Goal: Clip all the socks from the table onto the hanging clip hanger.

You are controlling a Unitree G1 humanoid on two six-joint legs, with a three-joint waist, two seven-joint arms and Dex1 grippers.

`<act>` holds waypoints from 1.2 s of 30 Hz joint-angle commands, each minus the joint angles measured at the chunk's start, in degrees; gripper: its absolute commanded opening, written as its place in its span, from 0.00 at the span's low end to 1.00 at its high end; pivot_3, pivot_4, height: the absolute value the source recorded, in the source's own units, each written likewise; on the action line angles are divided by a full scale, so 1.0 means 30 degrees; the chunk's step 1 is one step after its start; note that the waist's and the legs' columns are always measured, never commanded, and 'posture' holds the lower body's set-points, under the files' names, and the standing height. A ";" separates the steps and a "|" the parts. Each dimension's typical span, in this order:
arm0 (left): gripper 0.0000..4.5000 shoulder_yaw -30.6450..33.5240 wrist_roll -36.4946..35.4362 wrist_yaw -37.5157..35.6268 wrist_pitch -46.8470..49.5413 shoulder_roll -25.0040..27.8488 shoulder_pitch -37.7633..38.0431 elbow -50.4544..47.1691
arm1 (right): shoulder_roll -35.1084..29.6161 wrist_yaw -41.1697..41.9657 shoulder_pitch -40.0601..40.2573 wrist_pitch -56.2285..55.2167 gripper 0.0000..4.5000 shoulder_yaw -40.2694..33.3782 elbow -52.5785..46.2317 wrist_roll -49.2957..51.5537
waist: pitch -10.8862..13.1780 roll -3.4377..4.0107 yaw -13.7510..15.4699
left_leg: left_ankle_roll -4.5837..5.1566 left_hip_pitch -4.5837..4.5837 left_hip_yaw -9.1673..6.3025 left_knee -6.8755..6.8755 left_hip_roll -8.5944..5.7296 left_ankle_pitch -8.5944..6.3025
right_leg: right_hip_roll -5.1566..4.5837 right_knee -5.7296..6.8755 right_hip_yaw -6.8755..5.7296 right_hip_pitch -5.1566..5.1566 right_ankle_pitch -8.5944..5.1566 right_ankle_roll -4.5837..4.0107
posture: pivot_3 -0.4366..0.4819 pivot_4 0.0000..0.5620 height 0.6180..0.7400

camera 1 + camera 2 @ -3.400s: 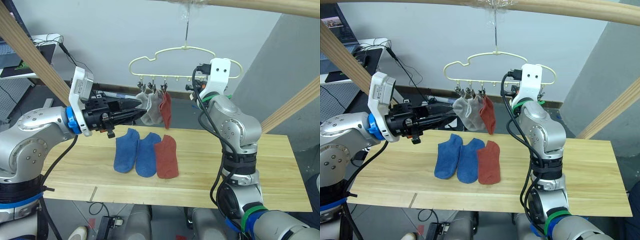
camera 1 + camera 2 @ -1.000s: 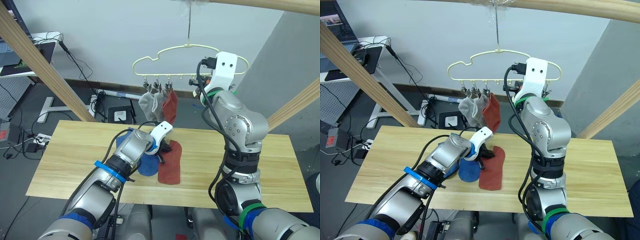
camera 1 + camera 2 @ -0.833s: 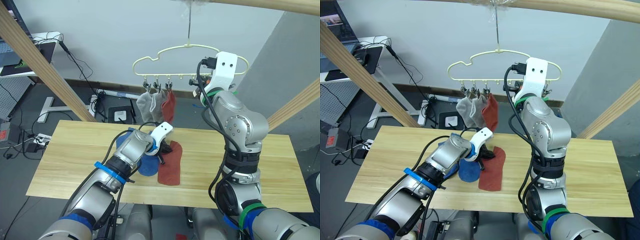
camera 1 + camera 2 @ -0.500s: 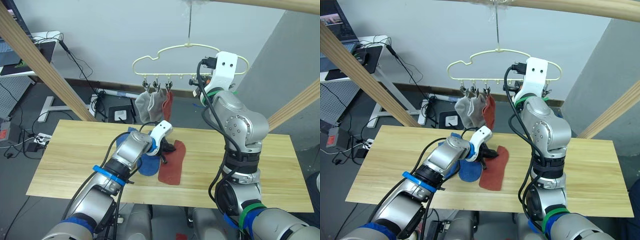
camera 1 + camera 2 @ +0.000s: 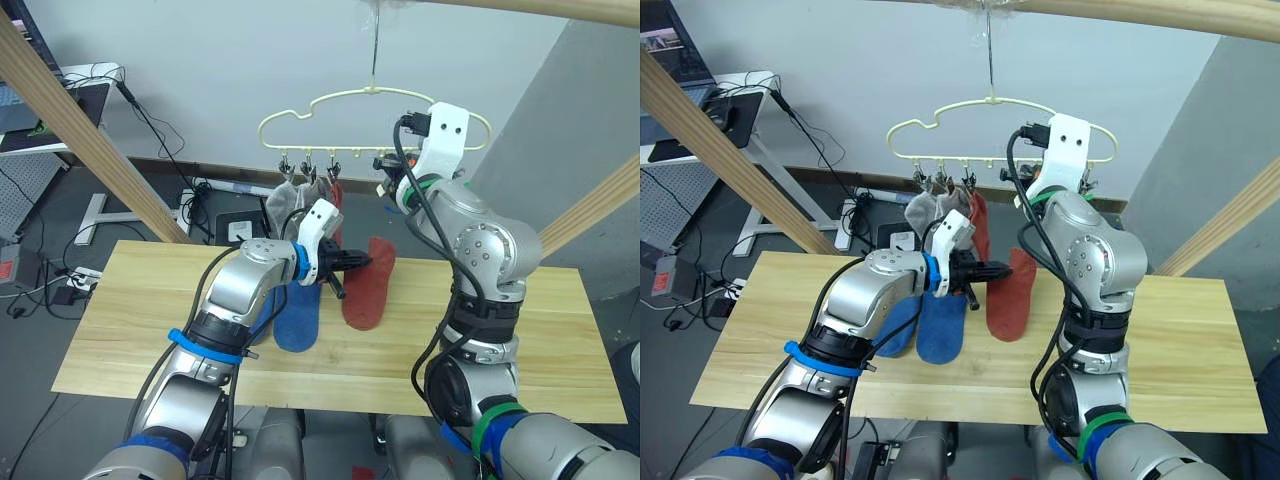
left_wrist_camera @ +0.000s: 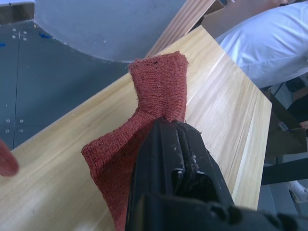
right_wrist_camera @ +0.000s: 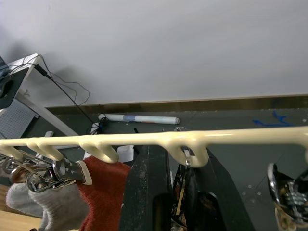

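Note:
My left gripper [image 5: 352, 263] is shut on a rust red sock [image 5: 368, 285] and holds it in the air above the table [image 5: 560, 330]; the wrist view shows the sock [image 6: 159, 86] pinched at its fold. Two blue socks [image 5: 297, 318] lie on the table, one partly behind my left arm. The clip hanger [image 5: 300, 112] hangs above the table's far edge with two grey socks [image 5: 285, 203] and a red sock [image 5: 336, 195] clipped on its left clips. My right gripper [image 7: 177, 153] is up under the hanger bar [image 7: 250, 136], shut on a free metal clip [image 7: 182, 185].
Slanting wooden frame poles stand at the left [image 5: 70, 130] and the right [image 5: 590, 205], with a top bar [image 5: 520, 8] that carries the hanger's hook. A person in white [image 6: 269, 43] is beyond the table's end. More free clips [image 7: 284, 192] hang right of my right gripper.
My left gripper has lifted the rust red sock off the table, up and to the right toward the hanger. The right gripper has stayed at the hanger.

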 commanded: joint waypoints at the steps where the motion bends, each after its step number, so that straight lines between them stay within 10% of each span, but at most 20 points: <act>1: 0.01 0.0600 -0.0448 0.0287 -0.0428 -0.0268 -0.0649 -0.0426 | 0.0361 -0.0087 -0.0861 0.0373 0.00 -0.0554 -0.1153 0.0689 | 0.0000 0.0000 -0.0001 | 0.0000 -0.0001 -0.0001 0.0000 0.0000 0.0000 | 0.0000 -0.0001 -0.0001 0.0000 0.0000 0.0000 | 0.48 0.56 1.00; 36: 0.01 0.1723 -0.1201 0.0714 -0.1226 -0.0625 -0.2825 0.0817 | 0.0334 -0.0032 -0.0615 0.1008 0.00 -0.0592 -0.1749 0.0754 | 0.0001 0.0001 -0.0049 | -0.0002 -0.0012 -0.0023 -0.0003 -0.0001 0.0001 | 0.0000 -0.0003 -0.0026 -0.0004 0.0000 -0.0001 | 0.48 0.53 1.00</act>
